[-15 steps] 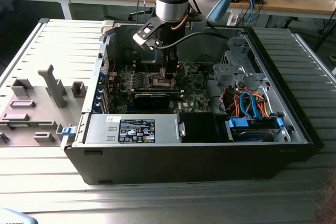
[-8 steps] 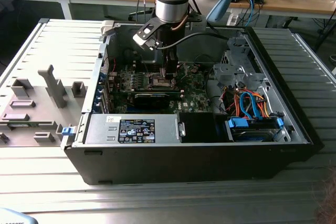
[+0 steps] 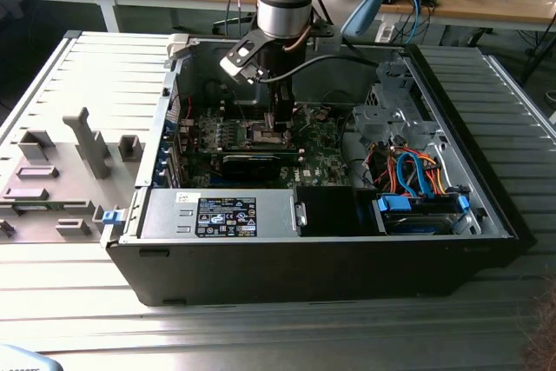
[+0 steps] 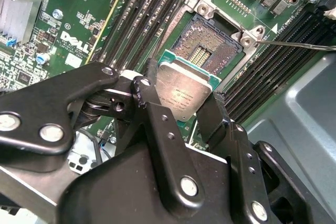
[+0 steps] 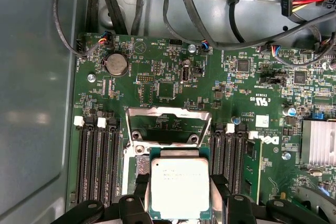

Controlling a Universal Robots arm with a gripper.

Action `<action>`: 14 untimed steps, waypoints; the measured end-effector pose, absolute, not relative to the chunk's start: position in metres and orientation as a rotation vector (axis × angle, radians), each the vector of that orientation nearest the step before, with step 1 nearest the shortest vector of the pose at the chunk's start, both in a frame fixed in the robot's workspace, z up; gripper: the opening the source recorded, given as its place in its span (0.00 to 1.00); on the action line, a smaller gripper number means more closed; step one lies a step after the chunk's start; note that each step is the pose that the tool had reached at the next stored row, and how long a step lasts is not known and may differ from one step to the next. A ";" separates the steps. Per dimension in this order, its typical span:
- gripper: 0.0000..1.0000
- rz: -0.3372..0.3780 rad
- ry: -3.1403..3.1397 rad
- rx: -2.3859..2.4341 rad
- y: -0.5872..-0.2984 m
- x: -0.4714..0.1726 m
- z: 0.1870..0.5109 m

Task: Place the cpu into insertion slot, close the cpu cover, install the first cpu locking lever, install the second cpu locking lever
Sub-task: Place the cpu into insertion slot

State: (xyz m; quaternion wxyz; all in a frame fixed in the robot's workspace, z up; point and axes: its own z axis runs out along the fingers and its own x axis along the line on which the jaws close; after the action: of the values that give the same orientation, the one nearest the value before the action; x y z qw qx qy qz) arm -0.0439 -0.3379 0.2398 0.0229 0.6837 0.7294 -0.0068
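My gripper point(image 4: 181, 98) is shut on the cpu point(image 4: 184, 90), a flat square chip with a silver-grey top. One black finger point(image 4: 148, 85) presses on each of two opposite sides. The cpu hangs tilted just above the insertion slot point(image 4: 210, 43), whose pin field lies bare inside its metal rim. In the first wrist view the cpu point(image 5: 180, 186) covers most of the slot, and the cpu cover point(image 5: 169, 114) stands raised open behind it. A thin locking lever point(image 4: 299, 45) sticks out free beside the slot. In the exterior view the gripper point(image 3: 278, 123) reaches down into the open computer case point(image 3: 313, 258).
Black memory slots point(image 5: 97, 161) flank the socket on both sides. A finned heatsink point(image 5: 319, 141), a round battery point(image 5: 116, 64) and loose cables point(image 5: 210, 30) lie around the green motherboard point(image 5: 173, 85). A drive cage point(image 3: 391, 115) and case walls hem in the arm.
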 end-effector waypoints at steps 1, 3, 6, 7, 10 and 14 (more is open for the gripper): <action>0.55 -0.021 2.259 2.117 -0.338 -0.044 0.240; 0.55 -0.021 2.259 2.117 -0.338 -0.044 0.239; 0.55 -0.021 2.259 2.117 -0.338 -0.044 0.239; 0.55 -0.021 2.259 2.117 -0.338 -0.044 0.238; 0.55 -0.021 2.259 2.117 -0.337 -0.044 0.238; 0.55 -0.021 2.259 2.117 -0.334 -0.051 0.233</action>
State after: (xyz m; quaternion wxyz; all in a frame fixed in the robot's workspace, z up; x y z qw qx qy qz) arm -0.0511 -0.3337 0.2325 0.0229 0.6837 0.7294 -0.0068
